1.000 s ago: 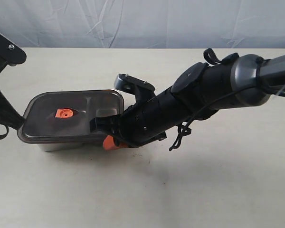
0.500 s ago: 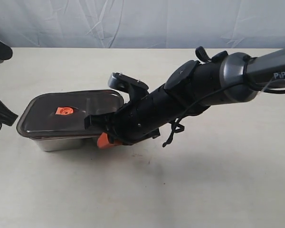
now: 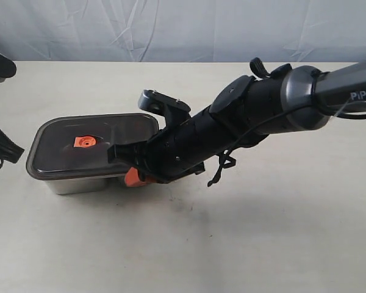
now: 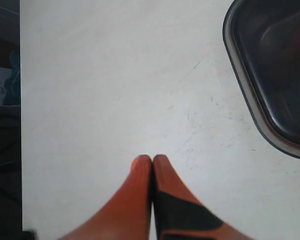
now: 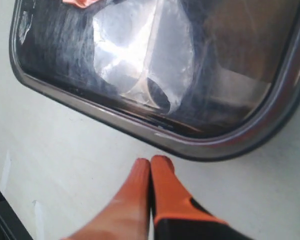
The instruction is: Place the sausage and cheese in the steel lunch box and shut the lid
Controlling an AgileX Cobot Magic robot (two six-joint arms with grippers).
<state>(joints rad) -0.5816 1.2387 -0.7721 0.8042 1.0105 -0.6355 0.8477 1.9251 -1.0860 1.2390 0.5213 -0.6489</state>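
Note:
The steel lunch box (image 3: 73, 182) stands at the left of the table with the dark translucent lid (image 3: 104, 146) lying flat on it, orange valve tab (image 3: 84, 141) up. My right gripper (image 3: 133, 177) is shut and empty, low beside the box's right end. In the right wrist view its tips (image 5: 151, 163) sit just off the lid's rim (image 5: 140, 127). My left gripper (image 4: 151, 160) is shut on nothing over bare table, apart from the lid's corner (image 4: 270, 75). The sausage and cheese are hidden; I cannot make them out through the lid.
The right arm (image 3: 250, 116) stretches across the middle of the table from the right. Part of the left arm (image 3: 0, 146) shows at the far left edge. A crumpled white backdrop (image 3: 183, 27) rises behind the table's far edge.
The lid, tilted and overhanging the box's left side a second ago, now lies flat on it. The right gripper shifted slightly left. The left arm drew back toward the left edge.

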